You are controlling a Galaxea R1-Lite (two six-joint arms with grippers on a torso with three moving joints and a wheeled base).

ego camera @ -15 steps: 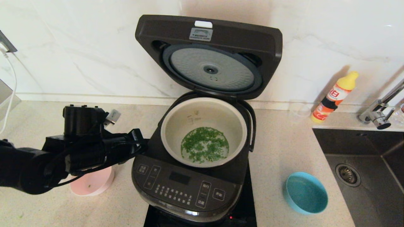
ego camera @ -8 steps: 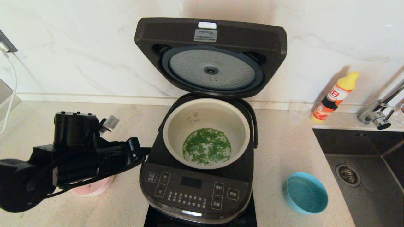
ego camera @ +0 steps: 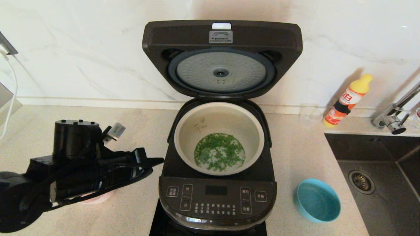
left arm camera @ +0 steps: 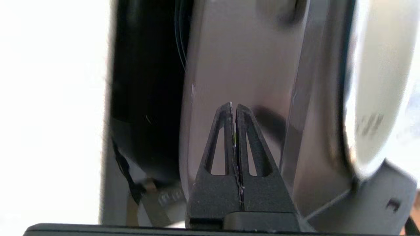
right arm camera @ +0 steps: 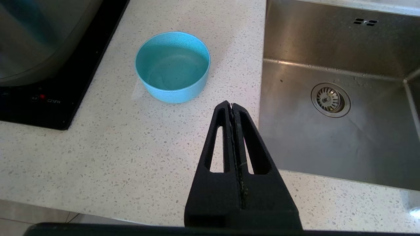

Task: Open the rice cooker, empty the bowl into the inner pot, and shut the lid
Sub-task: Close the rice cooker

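Matte black left arm (ego camera: 65,170) — looped cables, screwed cylindrical housing, slotted wedge-shaped tool (left arm camera: 234,108) fingers.

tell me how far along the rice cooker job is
Done: the lid stands open, green bits lie in the inner pot, and the pink bowl is back on the counter, mostly hidden under the left arm. In hand: the left gripper, fingers shut and empty, sits beside the rice cooker. Left: closing the lid. The right gripper is parked, shut, by the teal bowl.
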